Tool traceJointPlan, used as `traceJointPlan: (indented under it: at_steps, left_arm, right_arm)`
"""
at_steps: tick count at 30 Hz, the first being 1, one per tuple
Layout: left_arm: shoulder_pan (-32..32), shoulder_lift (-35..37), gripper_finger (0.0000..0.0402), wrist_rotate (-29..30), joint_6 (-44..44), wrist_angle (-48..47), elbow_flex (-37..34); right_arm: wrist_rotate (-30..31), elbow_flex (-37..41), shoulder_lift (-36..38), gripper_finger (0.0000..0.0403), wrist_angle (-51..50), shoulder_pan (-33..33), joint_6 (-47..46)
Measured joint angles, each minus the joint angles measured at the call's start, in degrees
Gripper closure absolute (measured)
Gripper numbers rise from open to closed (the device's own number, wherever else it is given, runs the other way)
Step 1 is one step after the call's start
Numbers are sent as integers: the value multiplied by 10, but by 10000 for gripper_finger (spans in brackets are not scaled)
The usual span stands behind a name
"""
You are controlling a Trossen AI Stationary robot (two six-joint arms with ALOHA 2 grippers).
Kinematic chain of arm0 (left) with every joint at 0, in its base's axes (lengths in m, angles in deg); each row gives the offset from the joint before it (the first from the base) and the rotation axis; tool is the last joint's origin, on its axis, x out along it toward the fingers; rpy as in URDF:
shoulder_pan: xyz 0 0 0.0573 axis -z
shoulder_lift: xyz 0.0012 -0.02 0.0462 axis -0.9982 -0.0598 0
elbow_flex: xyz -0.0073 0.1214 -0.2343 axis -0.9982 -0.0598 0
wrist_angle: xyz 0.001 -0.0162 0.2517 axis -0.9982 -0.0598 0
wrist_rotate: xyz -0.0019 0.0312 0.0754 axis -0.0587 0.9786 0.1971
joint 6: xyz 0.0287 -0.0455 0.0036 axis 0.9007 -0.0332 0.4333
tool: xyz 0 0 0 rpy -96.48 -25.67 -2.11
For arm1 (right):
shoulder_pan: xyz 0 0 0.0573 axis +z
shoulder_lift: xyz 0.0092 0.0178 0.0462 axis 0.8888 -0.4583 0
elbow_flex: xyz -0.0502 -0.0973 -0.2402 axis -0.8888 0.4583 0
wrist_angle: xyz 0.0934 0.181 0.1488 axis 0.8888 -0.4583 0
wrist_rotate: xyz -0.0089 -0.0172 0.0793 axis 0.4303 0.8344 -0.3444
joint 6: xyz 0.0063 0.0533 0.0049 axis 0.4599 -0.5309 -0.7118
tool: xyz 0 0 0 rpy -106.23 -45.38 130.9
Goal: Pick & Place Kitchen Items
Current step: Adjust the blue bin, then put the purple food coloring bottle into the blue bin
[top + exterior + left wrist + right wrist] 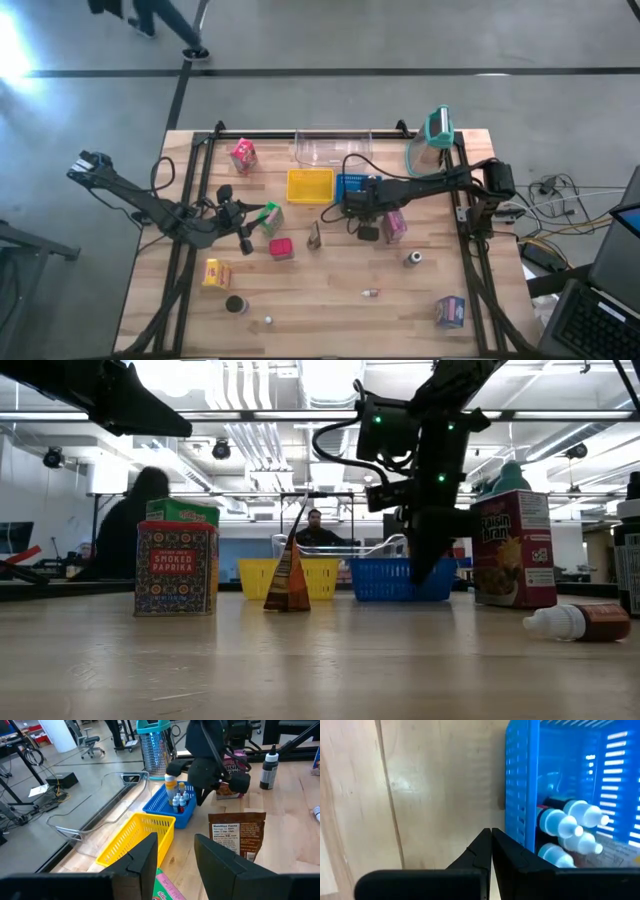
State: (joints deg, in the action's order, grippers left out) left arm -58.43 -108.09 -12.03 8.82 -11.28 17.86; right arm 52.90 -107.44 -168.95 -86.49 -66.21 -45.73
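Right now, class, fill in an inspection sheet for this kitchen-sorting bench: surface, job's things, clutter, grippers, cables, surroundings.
Surface: wooden table, dry.
Job's things: small bottles in the blue basket; paprika box, brown pouch and cereal box upright; yellow basket looks empty.
Clutter: clear jug at the back.
Grippers: left gripper jaws parted over the green carton; right gripper shut beside the blue basket.
Cables: loose bundle off the right edge.
Surroundings: a person behind.
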Motion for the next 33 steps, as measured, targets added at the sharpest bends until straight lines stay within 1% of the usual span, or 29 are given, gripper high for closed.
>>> traceJointPlan:
  at_steps: [11, 14, 16, 23, 25, 28, 33]
  left_arm:
    - [0, 0, 266, 0, 0, 0, 0]
    - [0, 0, 266, 0, 0, 0, 0]
    - [0, 0, 266, 0, 0, 0, 0]
    - [0, 0, 266, 0, 0, 0, 0]
    - [0, 0, 266, 0, 0, 0, 0]
    - [0, 0, 266, 0, 0, 0, 0]
    - [0, 0, 266, 0, 0, -2, 0]
  right_arm:
    - [9, 0, 0, 394, 16, -19, 23]
    - [6, 1, 2, 394, 17, -14, 19]
    - [-7, 1, 8, 394, 19, -3, 10]
    - [-22, -5, 76, 394, 17, 88, -41]
    - [-38, -9, 106, 394, 15, 120, -61]
    - [-62, -9, 152, 394, 12, 168, -114]
    - [-58, -9, 208, 394, 9, 249, -178]
